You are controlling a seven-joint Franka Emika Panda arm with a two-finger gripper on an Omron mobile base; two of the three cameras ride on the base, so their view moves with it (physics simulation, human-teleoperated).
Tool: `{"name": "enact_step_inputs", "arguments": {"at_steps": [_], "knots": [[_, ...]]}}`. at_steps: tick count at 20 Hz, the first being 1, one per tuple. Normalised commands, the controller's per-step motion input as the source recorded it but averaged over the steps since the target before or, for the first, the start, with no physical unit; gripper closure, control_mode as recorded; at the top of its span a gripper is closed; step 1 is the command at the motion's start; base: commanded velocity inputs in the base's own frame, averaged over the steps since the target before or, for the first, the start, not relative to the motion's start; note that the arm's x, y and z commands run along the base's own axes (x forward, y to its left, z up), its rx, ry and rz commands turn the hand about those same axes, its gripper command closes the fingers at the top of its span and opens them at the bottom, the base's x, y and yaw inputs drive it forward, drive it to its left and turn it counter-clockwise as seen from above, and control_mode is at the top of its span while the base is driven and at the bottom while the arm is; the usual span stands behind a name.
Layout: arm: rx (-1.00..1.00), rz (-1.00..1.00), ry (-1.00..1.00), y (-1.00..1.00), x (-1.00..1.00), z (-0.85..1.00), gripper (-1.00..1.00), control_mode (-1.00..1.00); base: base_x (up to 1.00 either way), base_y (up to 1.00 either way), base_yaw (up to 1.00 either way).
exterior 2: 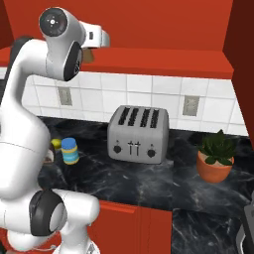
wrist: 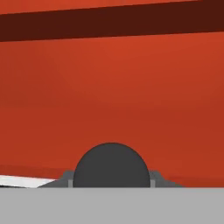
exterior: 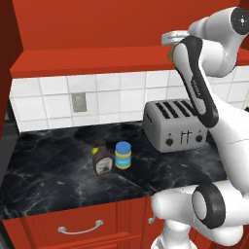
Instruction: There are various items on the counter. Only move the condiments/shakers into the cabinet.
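Gripper: raised to the cabinet [exterior: 97,58] recess at the level of the red shelf floor; seen in the hand view [wrist: 111,175]; jaws drawn narrow, clamped on the small tan shaker [wrist: 111,166], whose dark round top is seen between the fingertips
Shaker, base views: a tan patch is seen at the hand, at the shelf edge [exterior: 171,52]; whether it rests on the shelf floor cannot be told
Dark brown bottle [exterior: 102,159]: upright on the counter [exterior: 48,165], left of the toaster [exterior: 176,125]; label turned to the front
Blue-capped yellow jar [exterior: 123,155]: upright just beside the bottle, on its right; apart from the toaster
Small yellow round fruit [exterior 2: 56,144]: on the counter beside the jar, partly hidden by the bottle in the left base view
Toaster: silver, four slots, set against the tiled wall
Potted plant [exterior 2: 216,156]: on the counter, well right of the toaster
Drawers [exterior: 80,226]: red fronts with metal handles below the counter edge
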Motion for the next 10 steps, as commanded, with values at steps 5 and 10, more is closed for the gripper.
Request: {"name": "enact_step_inputs", "arguments": {"at_steps": [5, 10], "knots": [[0.0, -0.01, 0.01, 0.0, 0.69, -0.14, 1.0, -1.0, 0.0, 0.0, 0.0], [0.0, -0.04, 0.02, 0.0, 0.58, -0.27, 1.0, -1.0, 0.0, 0.0, 0.0]]}}
